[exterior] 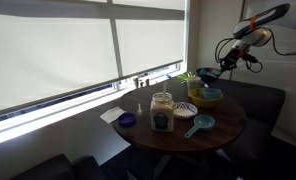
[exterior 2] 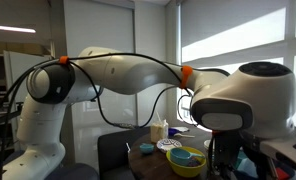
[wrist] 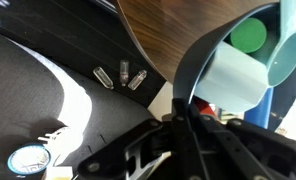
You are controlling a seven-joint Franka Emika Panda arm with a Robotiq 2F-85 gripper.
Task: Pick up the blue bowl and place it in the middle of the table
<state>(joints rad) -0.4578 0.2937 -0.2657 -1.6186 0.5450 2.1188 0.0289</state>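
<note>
The blue bowl (exterior: 205, 74) hangs in my gripper (exterior: 218, 68) above the far side of the round brown table (exterior: 223, 125), over the yellow-green bowl (exterior: 208, 97). In the wrist view the gripper (wrist: 182, 112) is shut on the bowl's dark blue rim (wrist: 200, 50), and the bowl, with a pale blue thing in it, fills the right of the frame. The table edge (wrist: 178, 25) shows behind it. In an exterior view the robot's body hides only part of the gripper; the table (exterior 2: 148, 152) shows beside it.
On the table stand a glass jar (exterior: 162, 112), a patterned bowl (exterior: 184, 110), a teal dish with a handle (exterior: 199, 124) and a small purple dish (exterior: 127, 120). The yellow-green bowl (exterior 2: 186, 160) is near the arm. A window runs behind the table.
</note>
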